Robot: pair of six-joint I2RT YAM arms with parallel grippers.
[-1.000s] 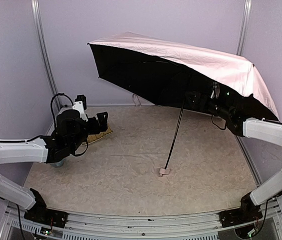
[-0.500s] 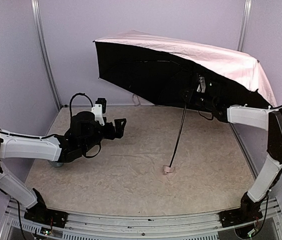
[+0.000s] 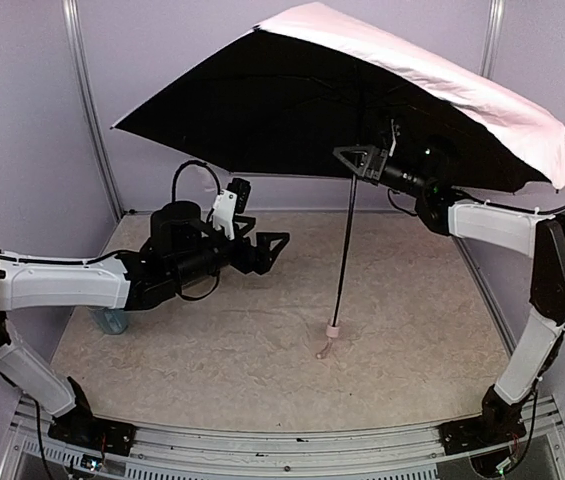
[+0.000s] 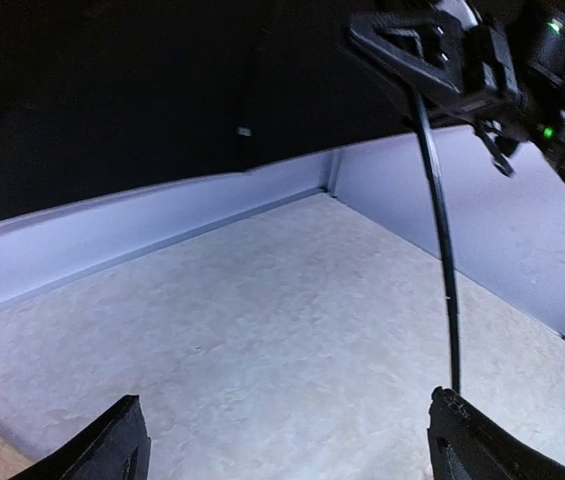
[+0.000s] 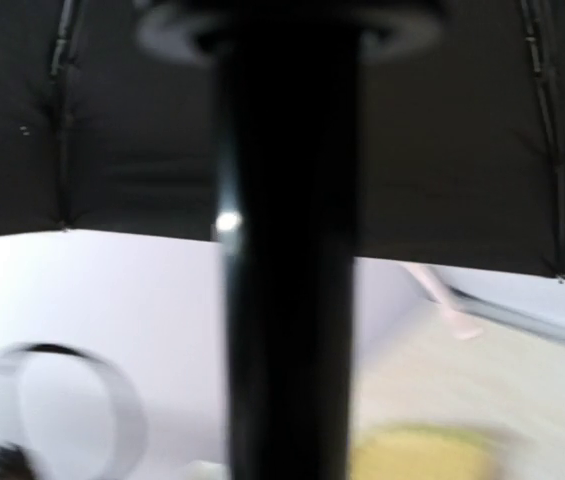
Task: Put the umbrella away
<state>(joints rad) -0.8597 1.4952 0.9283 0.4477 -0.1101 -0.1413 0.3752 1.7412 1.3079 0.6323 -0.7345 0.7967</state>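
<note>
**Top external view**
Umbrella: open folding umbrella (image 3: 432, 85) with pale pink outer fabric and black inner lining, canopy spread wide above the far side of the beige mottled table (image 3: 262, 370).
Shaft: thin black shaft (image 3: 343, 260) running almost upright from the canopy down to the small pale pink handle (image 3: 333, 329), which is low over the table's middle; whether it touches cannot be told.
Right gripper: the right gripper (image 3: 360, 160) is clamped on the shaft's top, just under the canopy.
Left gripper: the left gripper (image 3: 274, 243) is spread and empty, left of the shaft and apart from it.

**Left wrist view**
Left gripper: black fingertips (image 4: 112, 445) at the lower corners, wide apart, nothing between them.
Shaft: a thin dark line (image 4: 444, 260) above the right-hand fingertip.
Right gripper: closed around the shaft (image 4: 417, 45) at upper right.

**Right wrist view**
Shaft: a blurred black column (image 5: 287, 300) through the centre, close to the lens.
Umbrella: ribbed black lining (image 5: 112, 120) across the top.
Right gripper: fingers not discernible here.
</note>
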